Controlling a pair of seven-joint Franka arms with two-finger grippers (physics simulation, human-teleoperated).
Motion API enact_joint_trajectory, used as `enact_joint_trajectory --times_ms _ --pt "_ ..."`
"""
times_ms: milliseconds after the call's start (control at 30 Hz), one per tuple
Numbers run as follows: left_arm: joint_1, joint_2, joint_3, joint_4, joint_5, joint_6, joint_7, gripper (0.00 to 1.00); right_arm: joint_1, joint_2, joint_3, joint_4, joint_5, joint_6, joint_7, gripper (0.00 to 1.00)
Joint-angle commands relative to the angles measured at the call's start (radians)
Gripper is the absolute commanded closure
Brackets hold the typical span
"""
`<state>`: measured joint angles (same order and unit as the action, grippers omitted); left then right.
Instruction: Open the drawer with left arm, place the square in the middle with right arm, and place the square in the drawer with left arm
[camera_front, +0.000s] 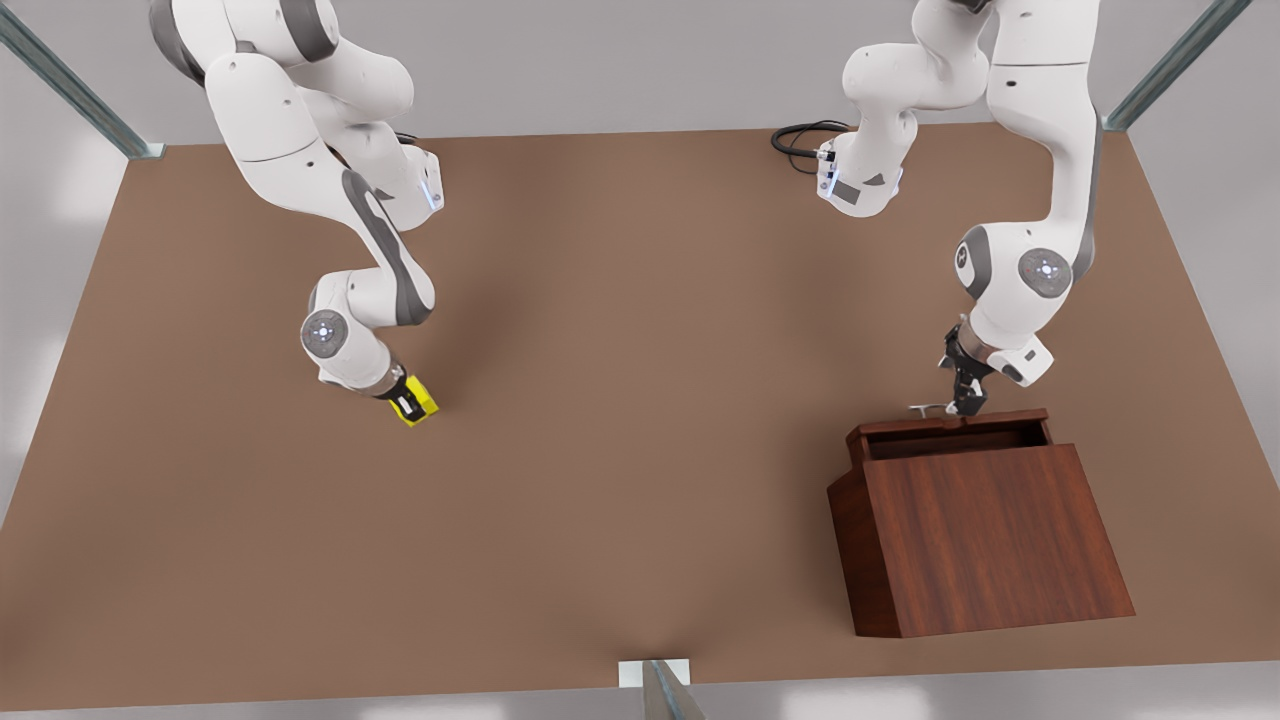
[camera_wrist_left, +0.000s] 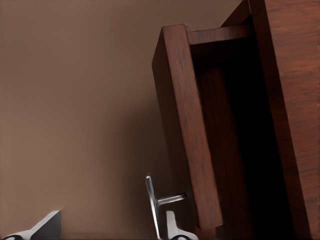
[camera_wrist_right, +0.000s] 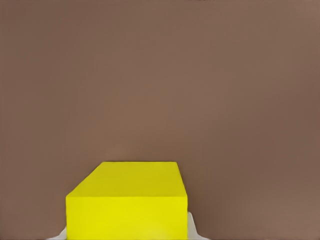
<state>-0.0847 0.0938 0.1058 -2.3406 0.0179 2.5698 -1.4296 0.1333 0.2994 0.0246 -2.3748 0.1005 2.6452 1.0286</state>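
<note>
The drawer (camera_front: 950, 428) stands pulled out of the top of the dark wood cabinet (camera_front: 985, 535) at the front view's right. Its inside is dark in the left wrist view. My left gripper (camera_front: 965, 405) hangs at the drawer's front. It is open (camera_wrist_left: 110, 231), and the silver bar handle (camera_wrist_left: 151, 205) sits between its fingers, close to one fingertip (camera_wrist_left: 175, 227). At the front view's left, the yellow square (camera_front: 418, 403) is low over the brown tabletop, and my right gripper (camera_front: 408, 402) is shut on it. Pale fingertips (camera_wrist_right: 194, 231) press either side of the square (camera_wrist_right: 127, 202).
Bare brown tabletop, the middle (camera_front: 640, 380), lies between the two arms. A black cable (camera_front: 800, 137) loops at the table's far edge. Metal frame posts (camera_front: 70, 85) rise at the far corners, and another post (camera_front: 665, 690) stands at the near edge.
</note>
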Motion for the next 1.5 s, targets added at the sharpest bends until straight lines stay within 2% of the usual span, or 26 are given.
enact_joint_trajectory --times_ms 0,67,167,267,300,367,400,500,700,800,833,900,1067,1267,1300,1367,1467 --pt "-0.001 0.000 0.000 0.001 0.002 0.000 0.000 0.00 0.000 -0.002 0.000 0.003 -0.001 -0.007 0.001 0.40" --pt "-0.003 -0.006 0.000 0.001 0.002 -0.016 0.000 0.00 0.000 -0.011 0.000 0.062 -0.001 -0.111 0.001 0.40" --pt "-0.003 -0.017 0.000 0.000 0.002 -0.039 -0.002 0.00 0.017 -0.057 0.014 0.104 -0.001 -0.165 0.027 0.40" --pt "-0.003 -0.017 0.002 0.000 0.002 -0.054 0.000 0.00 0.015 -0.094 0.146 0.215 -0.001 -0.303 0.194 0.43" --pt "-0.003 -0.017 0.002 0.000 0.002 -0.059 -0.002 0.00 0.017 -0.086 0.190 0.296 -0.001 -0.404 0.281 0.43" --pt "-0.003 -0.019 0.002 0.000 0.002 -0.072 0.000 0.00 0.017 -0.082 0.297 0.336 -0.004 -0.429 0.349 0.43" --pt "-0.003 -0.025 0.002 0.000 0.002 -0.083 0.000 0.00 0.080 -0.068 0.313 0.373 -0.048 -0.429 0.416 0.43" --pt "-0.003 -0.032 0.002 0.001 0.002 -0.102 -0.002 0.00 0.201 0.032 0.314 0.557 -0.073 -0.504 0.571 0.44" --pt "-0.003 -0.034 0.002 0.000 0.004 -0.111 0.000 0.00 0.485 0.254 0.305 0.786 -0.240 -0.508 1.065 0.44" --pt "-0.003 -0.036 0.002 0.000 0.002 -0.132 0.000 0.00 0.581 0.405 0.293 1.000 -0.314 -0.625 1.186 0.44" --pt "-0.003 -0.037 0.002 0.000 0.004 -0.141 0.000 0.00 0.606 0.449 0.293 1.043 -0.326 -0.623 1.188 0.44" --pt "-0.003 -0.039 0.002 0.001 0.002 -0.154 0.000 0.00 0.703 0.504 0.228 1.091 -0.366 -0.619 1.174 0.44" --pt "-0.007 -0.052 0.002 0.001 0.004 -0.177 0.000 0.00 0.793 0.690 0.224 1.336 -0.364 -0.634 1.200 0.44" --pt "-0.009 -0.059 0.000 0.000 0.004 -0.200 -0.005 0.00 0.804 0.711 0.225 1.349 -0.355 -0.633 1.232 0.40" --pt "-0.010 -0.060 0.002 0.000 0.002 -0.206 -0.005 0.00 0.805 0.716 0.225 1.347 -0.357 -0.631 1.232 0.35" --pt "-0.020 -0.063 0.002 0.000 0.002 -0.214 -0.008 0.00 0.804 0.719 0.227 1.344 -0.358 -0.620 1.228 0.00" --pt "-0.023 -0.065 0.002 0.001 0.002 -0.226 -0.011 0.00 0.805 0.716 0.232 1.330 -0.363 -0.619 1.171 0.00"
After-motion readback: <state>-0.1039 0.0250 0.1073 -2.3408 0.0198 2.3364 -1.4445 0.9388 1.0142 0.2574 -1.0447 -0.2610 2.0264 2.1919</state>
